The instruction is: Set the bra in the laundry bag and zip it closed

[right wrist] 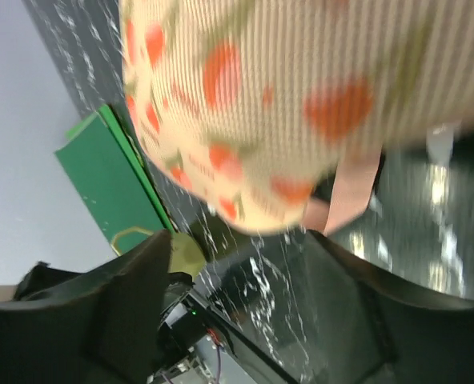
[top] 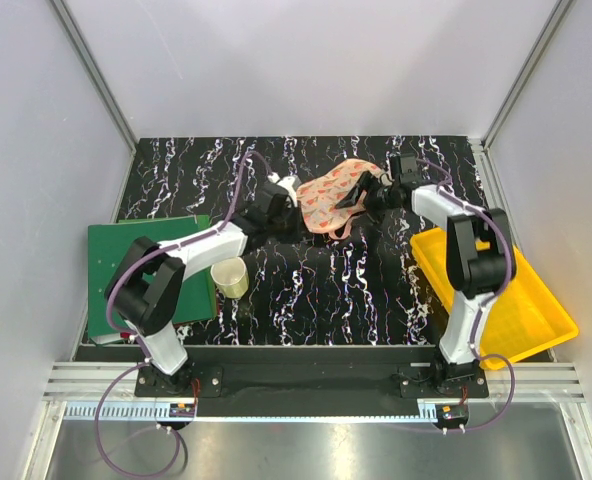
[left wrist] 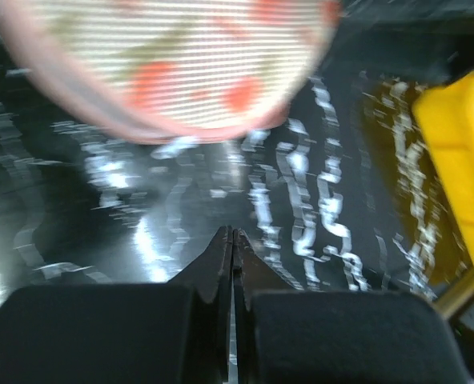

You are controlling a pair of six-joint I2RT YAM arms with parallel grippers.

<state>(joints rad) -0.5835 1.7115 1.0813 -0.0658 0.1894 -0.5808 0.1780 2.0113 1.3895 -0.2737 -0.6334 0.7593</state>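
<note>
Beside the laundry bag (top: 331, 196), left tool (left wrist: 231, 234) closed, right tool (right wrist: 239, 242) wide; yellow tray (top: 501, 300), cup (top: 230, 277) nearby.

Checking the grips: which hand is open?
The right hand, fingers wide apart near the bag; the left hand is shut, fingers pressed together.

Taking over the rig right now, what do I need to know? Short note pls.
Left gripper: shut, empty, just short of the laundry bag.
Right gripper: open at the bag's other end, gripping nothing.
Laundry bag: lies at the far middle of the table, between the two grippers.
Bra: not seen in any view. It may already be inside the bag, unconfirmed.
Zip: can't tell whether it is closed.
To do: confirm the bra is inside, then zip the bag shut.
</note>
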